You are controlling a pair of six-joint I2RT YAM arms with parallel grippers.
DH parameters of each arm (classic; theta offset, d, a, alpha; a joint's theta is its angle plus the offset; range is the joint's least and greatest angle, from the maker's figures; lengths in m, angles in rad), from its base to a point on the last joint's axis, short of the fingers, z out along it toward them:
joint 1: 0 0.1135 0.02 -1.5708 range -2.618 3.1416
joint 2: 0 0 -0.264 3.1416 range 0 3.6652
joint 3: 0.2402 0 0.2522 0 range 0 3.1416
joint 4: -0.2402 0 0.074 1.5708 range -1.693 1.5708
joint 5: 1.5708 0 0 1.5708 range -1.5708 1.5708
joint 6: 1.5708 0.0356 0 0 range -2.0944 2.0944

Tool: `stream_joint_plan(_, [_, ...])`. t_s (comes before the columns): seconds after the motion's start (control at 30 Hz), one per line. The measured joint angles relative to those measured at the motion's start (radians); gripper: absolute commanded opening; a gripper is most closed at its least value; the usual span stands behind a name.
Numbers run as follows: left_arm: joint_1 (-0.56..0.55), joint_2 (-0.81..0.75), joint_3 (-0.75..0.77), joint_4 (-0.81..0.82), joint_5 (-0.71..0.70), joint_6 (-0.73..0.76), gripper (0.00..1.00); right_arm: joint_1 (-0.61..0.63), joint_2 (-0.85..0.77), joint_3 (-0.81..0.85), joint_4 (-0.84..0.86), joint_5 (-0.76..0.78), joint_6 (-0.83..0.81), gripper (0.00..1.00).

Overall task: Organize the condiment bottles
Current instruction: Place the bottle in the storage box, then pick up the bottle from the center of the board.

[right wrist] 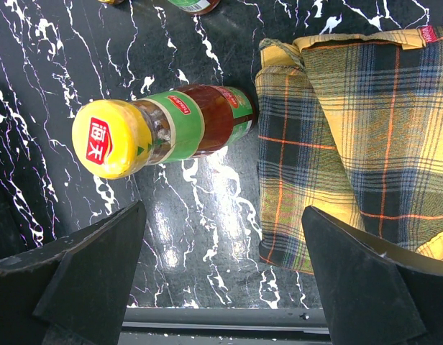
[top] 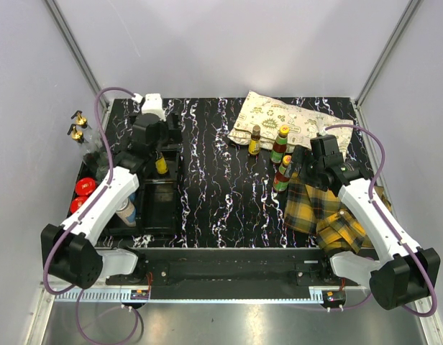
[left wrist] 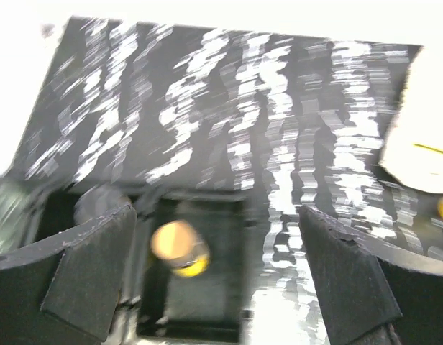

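We see left end effector and right end effector apart, empty; some bottles seemingly in the tray, three sauce bottles left on the bench.

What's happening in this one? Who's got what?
Two arms are sorting condiment bottles; neither holds anything. The left hand hangs open over the black tray, above a brown-capped bottle standing in one compartment. The right hand is open above a green-labelled sauce bottle beside the plaid cloth. Other bottles stand by the printed bag.
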Motion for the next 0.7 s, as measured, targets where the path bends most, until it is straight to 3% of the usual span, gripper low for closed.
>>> stream_joint_plan(0.33, [-0.109,0.066,0.081,0.076,0.293,0.065,0.99,0.0,0.0,0.005,-0.002,0.0,0.0,1.0])
stream_joint_plan(0.7, [-0.191,0.361,0.286,0.143,0.476,0.05,0.99,0.0,0.0,0.032,-0.012,0.0,-0.001,1.0])
